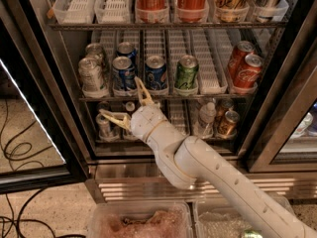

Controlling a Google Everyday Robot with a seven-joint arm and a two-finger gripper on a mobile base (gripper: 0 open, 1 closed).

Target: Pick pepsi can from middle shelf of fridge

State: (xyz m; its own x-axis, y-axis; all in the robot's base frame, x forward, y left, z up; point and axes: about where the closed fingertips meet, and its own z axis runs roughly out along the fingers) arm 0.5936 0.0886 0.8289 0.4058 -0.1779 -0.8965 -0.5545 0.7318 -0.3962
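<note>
My gripper [126, 103] is spread open at the middle shelf [208, 96] edge, with one finger [144, 94] raised between two blue cans [124, 73].

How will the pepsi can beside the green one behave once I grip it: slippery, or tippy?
The pepsi can looks like smooth metal, so it may slip in a light grip. It stands upright in a narrow lane of the middle shelf, so it will probably slide forward rather than tip sideways. The gripper, open, sits just below and left of it.
</note>
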